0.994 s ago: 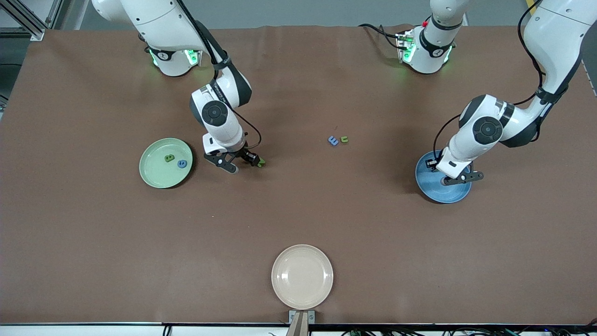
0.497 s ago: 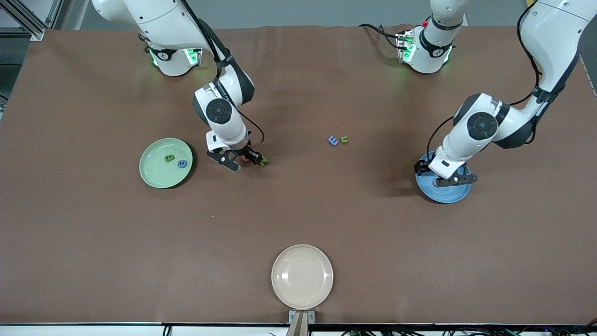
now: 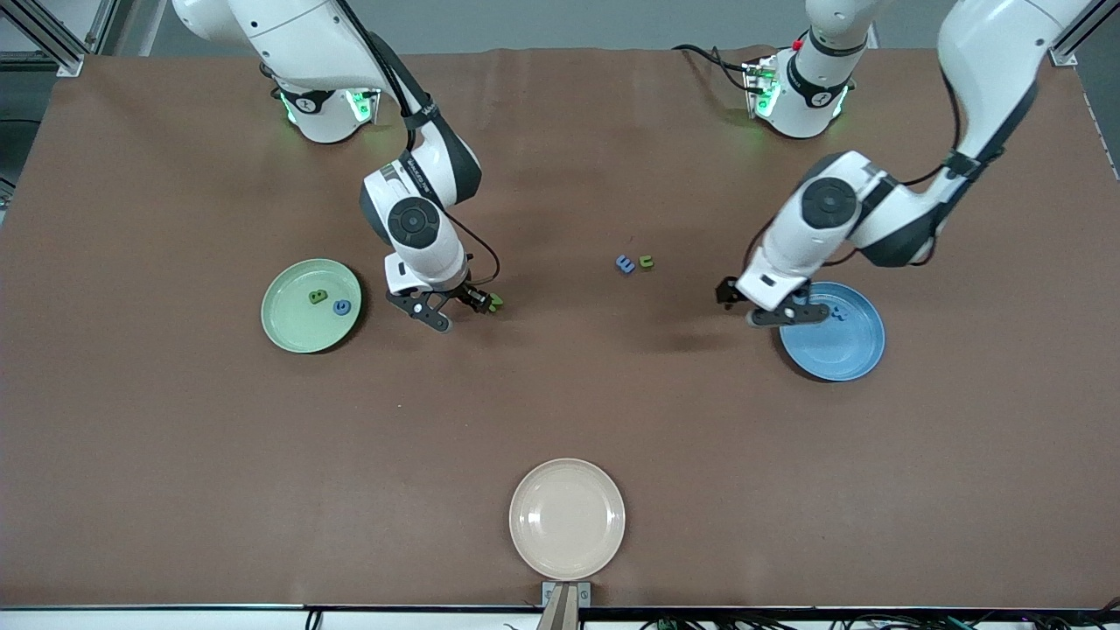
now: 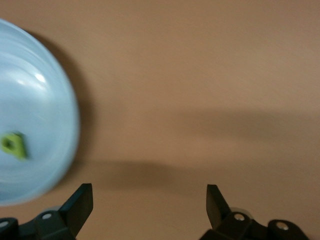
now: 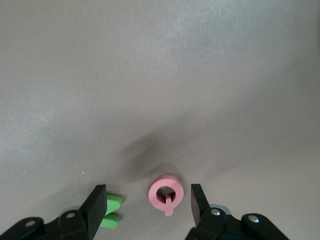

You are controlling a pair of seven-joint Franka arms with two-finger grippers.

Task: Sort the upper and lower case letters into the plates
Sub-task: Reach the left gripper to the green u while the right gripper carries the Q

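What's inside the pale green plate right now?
The round pale green plate holds two small letter pieces side by side: a dark green one and a blue one. Nothing covers the plate; which letters they are cannot be read.

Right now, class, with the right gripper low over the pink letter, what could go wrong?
1. The right gripper is open around the pink Q, but a green letter lies against one finger; closing may nudge or pinch it too.
2. The left gripper, open, is raised and moving away from the blue plate, so it is unlikely to clip it.
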